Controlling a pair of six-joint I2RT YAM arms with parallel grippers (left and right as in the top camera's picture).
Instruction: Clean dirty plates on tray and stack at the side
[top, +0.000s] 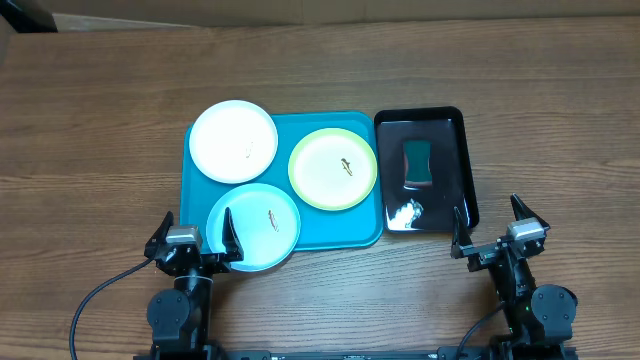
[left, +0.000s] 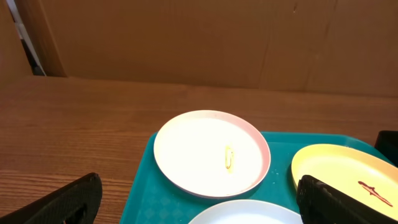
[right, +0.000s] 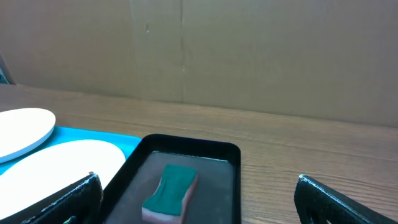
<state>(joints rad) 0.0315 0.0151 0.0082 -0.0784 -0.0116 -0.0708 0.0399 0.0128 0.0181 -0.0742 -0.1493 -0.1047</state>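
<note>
The turquoise tray (top: 283, 128) holds three plates, each with a small brown smear. The white plate (top: 233, 141) is at its far left, the lime green plate (top: 333, 168) at its right, and the pale blue plate (top: 254, 226) at the near edge. My left gripper (top: 197, 238) stands open just in front of the pale blue plate, holding nothing. In the left wrist view the white plate (left: 211, 152) lies ahead and the green plate (left: 348, 171) to the right. My right gripper (top: 490, 228) is open and empty near the black tray's front right corner.
A glossy black tray (top: 467, 170) sits right of the turquoise one, with a green sponge (top: 417, 162) in it and a small white patch (top: 404, 211) near its front. The right wrist view shows the sponge (right: 169, 191) ahead. Bare wooden table surrounds both trays.
</note>
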